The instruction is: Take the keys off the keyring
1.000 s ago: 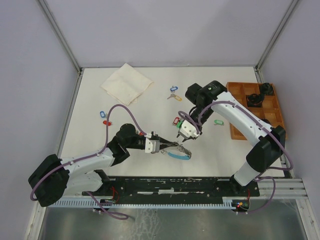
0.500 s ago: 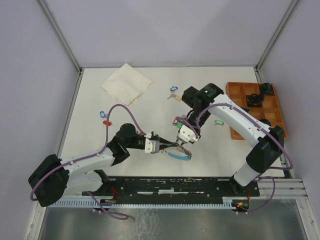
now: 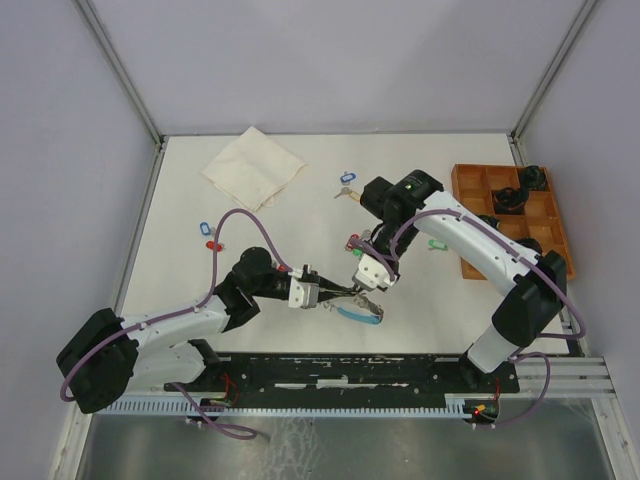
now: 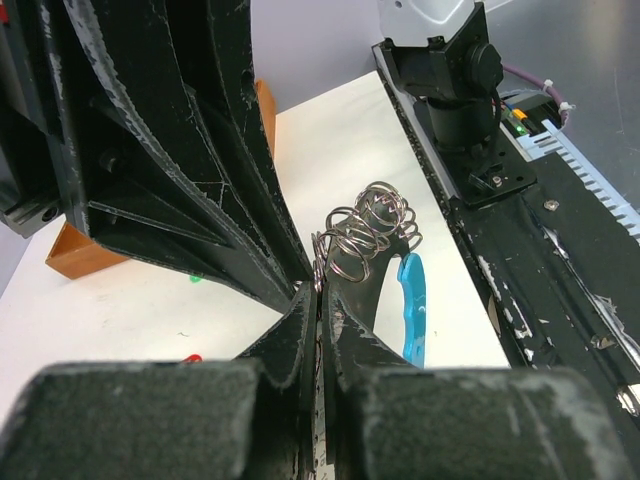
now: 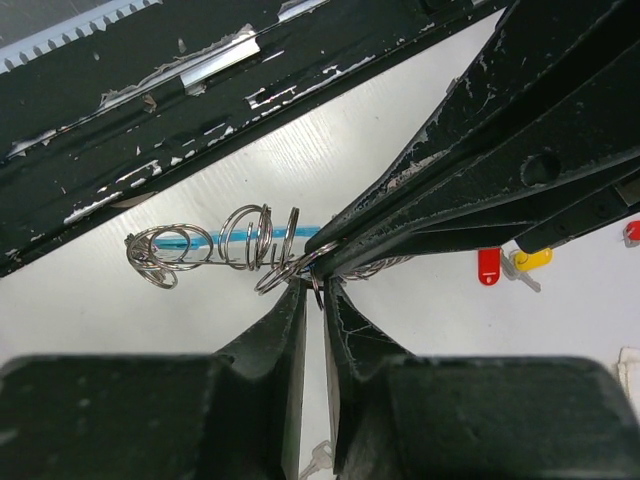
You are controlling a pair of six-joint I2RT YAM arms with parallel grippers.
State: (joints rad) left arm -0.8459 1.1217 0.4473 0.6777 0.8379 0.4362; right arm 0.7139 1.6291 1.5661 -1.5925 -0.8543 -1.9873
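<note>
Your left gripper is pressed together from 9 o'clock, pinching a loop of the keyring, a cluster of silvery wire loops on a curved light-blue band. Your right gripper, jaws a thin slit apart, nips a loop from 12 o'clock. The keyring is near the white table's 6 o'clock edge.

Robotics lab, enclosed test cell. White table walled by plain grey panels on metal posts. Left arm and right arm bolted to black rail, slotted cable duct alongside.
</note>
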